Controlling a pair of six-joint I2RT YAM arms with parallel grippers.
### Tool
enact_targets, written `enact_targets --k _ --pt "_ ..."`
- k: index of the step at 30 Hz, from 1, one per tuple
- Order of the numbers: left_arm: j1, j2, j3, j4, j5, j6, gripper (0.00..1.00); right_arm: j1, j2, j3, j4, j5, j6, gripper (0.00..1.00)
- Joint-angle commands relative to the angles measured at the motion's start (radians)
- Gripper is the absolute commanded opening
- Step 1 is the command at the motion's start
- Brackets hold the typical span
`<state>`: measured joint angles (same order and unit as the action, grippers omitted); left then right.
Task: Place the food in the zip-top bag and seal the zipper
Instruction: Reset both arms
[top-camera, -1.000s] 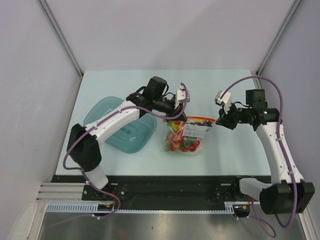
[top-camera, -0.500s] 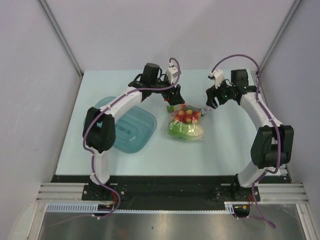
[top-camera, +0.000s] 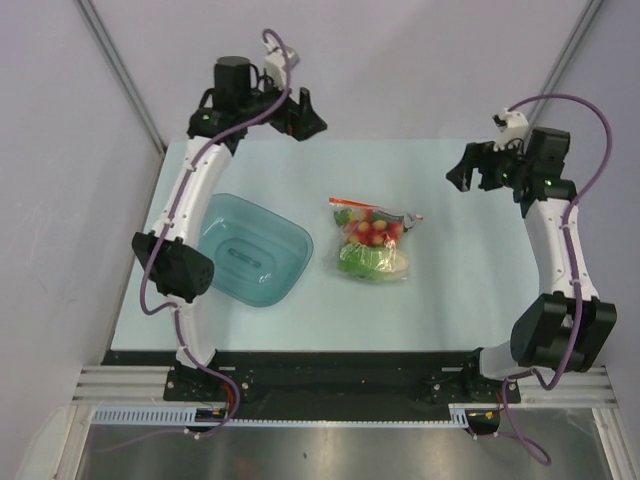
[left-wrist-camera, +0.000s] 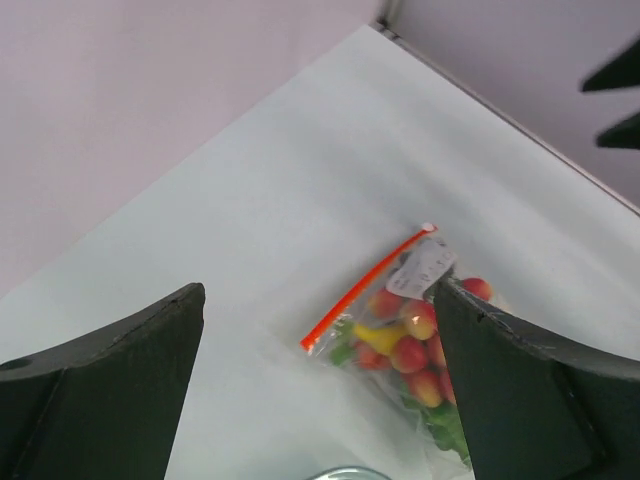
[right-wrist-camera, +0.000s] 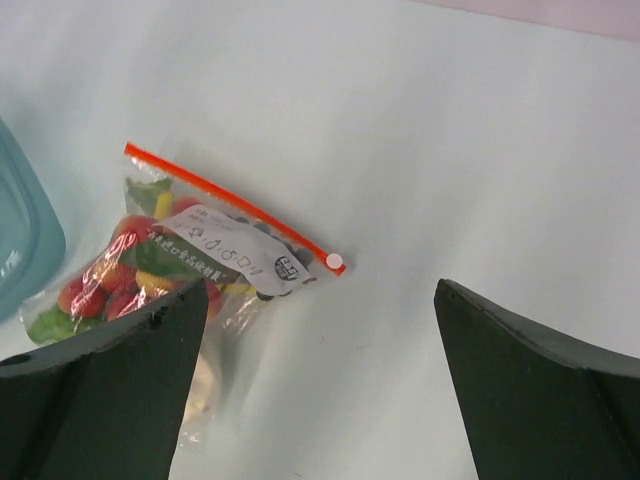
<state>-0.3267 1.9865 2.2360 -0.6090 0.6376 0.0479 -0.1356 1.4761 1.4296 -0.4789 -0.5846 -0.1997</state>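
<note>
Well, left gripper (left-wrist-camera: 315, 295) and right gripper (right-wrist-camera: 320, 290) both gape wide, empty. Clear crinkly zip-top bag (top-camera: 372, 245) of toy produce (left-wrist-camera: 405, 350) lies well below, between them. Looks light, floppy, slippery; best pinched at its stiffer red-orange zipper strip (right-wrist-camera: 230, 205).

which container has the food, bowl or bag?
The clear bag with the orange zipper strip, lying right of the teal bowl. The toy food shows through it; the bowl holds nothing.

A teal bowl (top-camera: 250, 250) sits on the pale table (top-camera: 460, 285).
</note>
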Motion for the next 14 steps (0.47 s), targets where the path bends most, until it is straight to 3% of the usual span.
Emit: enact_targets --k 1,9,14 --pt "0.061 -0.017 -0.008 -0.166 -0.12 -0.082 1.0 -0.061 -0.126 -0.127 0.043 -0.014 0.174 1.0" --pt "0.083 -0.063 -0.17 -0.173 -0.257 -0.051 1.0 -0.075 -0.243 -0.322 0.025 0.019 0.172 1.0" --pt "0.087 -0.067 -0.182 -0.16 -0.245 -0.066 1.0 -0.076 -0.234 -0.302 0.03 0.023 0.163 1.0"
